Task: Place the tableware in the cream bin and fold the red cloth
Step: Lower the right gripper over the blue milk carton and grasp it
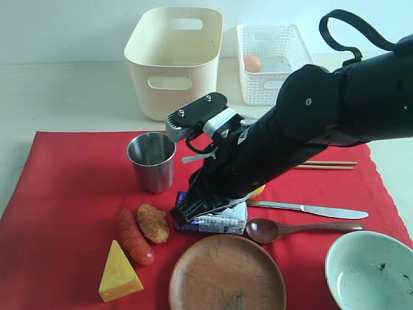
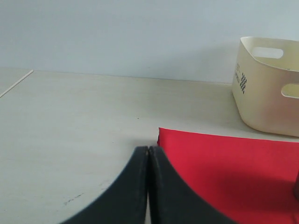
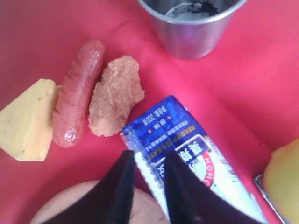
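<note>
Reaches to the milk carton [image 3: 187, 140] on the red cloth [image 3: 46, 37] with right gripper [image 3: 149, 156] jaws slightly apart; left gripper [image 2: 148, 150] jaws pressed together

The right arm [image 1: 310, 129] is bulky, glossy black, its cable [image 1: 325, 31] looping at upper right. The left gripper [image 2: 148, 150] has smooth, tapered black fingers [image 2: 131, 186].

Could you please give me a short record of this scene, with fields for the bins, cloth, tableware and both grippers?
cream bin: beyond the cloth's far edge, nothing seen inside
white basket: holds an egg
red cloth: spread flat, unfolded
tableware on cloth: steel cup, chopsticks, knife, spoon, wooden plate, bowl
right gripper: slightly open, over the milk carton
left gripper: shut, holding nothing
</note>
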Robot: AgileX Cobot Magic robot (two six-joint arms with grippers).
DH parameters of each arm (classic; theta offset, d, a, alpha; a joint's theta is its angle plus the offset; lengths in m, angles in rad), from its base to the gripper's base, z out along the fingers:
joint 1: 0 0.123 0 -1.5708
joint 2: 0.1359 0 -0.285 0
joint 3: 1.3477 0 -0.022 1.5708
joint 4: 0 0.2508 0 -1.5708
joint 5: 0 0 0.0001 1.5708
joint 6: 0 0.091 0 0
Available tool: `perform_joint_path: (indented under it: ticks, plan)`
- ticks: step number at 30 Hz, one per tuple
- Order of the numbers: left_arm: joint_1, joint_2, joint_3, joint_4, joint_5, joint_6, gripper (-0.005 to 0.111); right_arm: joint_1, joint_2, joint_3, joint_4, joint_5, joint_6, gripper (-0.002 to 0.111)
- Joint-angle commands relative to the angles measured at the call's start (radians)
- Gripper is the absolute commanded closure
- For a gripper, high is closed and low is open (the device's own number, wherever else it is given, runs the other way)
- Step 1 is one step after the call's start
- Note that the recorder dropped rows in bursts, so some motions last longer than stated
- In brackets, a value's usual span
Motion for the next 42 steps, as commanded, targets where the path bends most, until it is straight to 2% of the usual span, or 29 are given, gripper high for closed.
perform_joint_path:
  ticks: [1, 5, 9, 34, 40, 42]
  plan:
    - [-0.008, -0.005, 0.003, 0.004, -0.004, 0.001, 0.104, 0.002, -0.010, 0.003, -0.006, -0.021, -0.010, 0.059]
    - [-0.008, -0.005, 0.003, 0.004, -0.004, 0.001, 0.104, 0.002, 0.007, 0.003, -0.016, -0.023, -0.010, 0.044]
    - [-0.008, -0.005, 0.003, 0.004, -0.004, 0.001, 0.104, 0.002, 0.041, 0.003, -0.043, -0.021, -0.010, 0.035]
    - [-0.008, -0.005, 0.003, 0.004, -0.004, 0.001, 0.104, 0.002, 0.054, -0.004, -0.202, -0.035, -0.011, 0.032]
    - [-0.008, -0.005, 0.003, 0.004, -0.004, 0.001, 0.104, 0.002, 0.067, -0.006, -0.236, -0.043, -0.011, 0.017]
    - [-0.008, -0.005, 0.003, 0.004, -0.004, 0.001, 0.104, 0.002, 0.087, -0.012, -0.249, -0.036, -0.011, 0.015]
